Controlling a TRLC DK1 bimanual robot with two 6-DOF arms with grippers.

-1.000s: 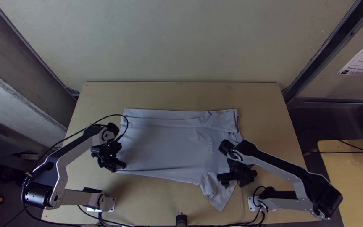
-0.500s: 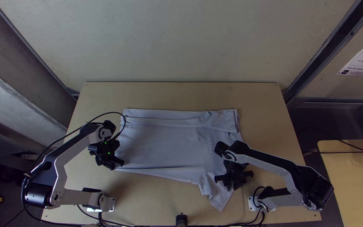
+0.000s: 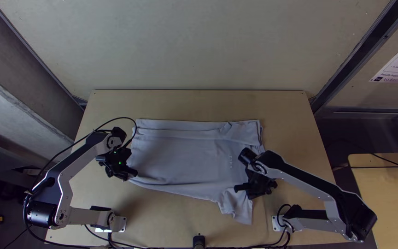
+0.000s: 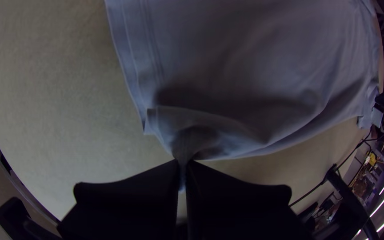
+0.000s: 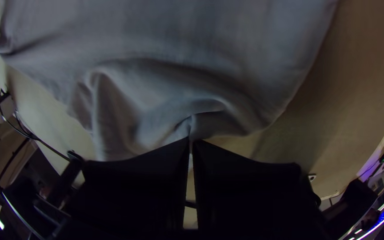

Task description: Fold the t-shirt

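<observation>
The pale grey t-shirt lies across the table, its far part in flat layers and a loose bit hanging toward the near edge at right. At its near left corner stands my left gripper; in the left wrist view my left gripper is shut on a pinched corner of the cloth. My right gripper is at the shirt's near right side; in the right wrist view my right gripper is shut on an edge of the fabric, with folds bunched beside it.
Bare wooden table runs behind the shirt, with more along its sides and front. A black post stands at the near edge between the arm bases. Cables loop over the left arm and along the front edge.
My right gripper has moved slightly up the picture and to the left, and the loose cloth below it has been drawn up. My left gripper has shifted a little up the picture with its corner.
</observation>
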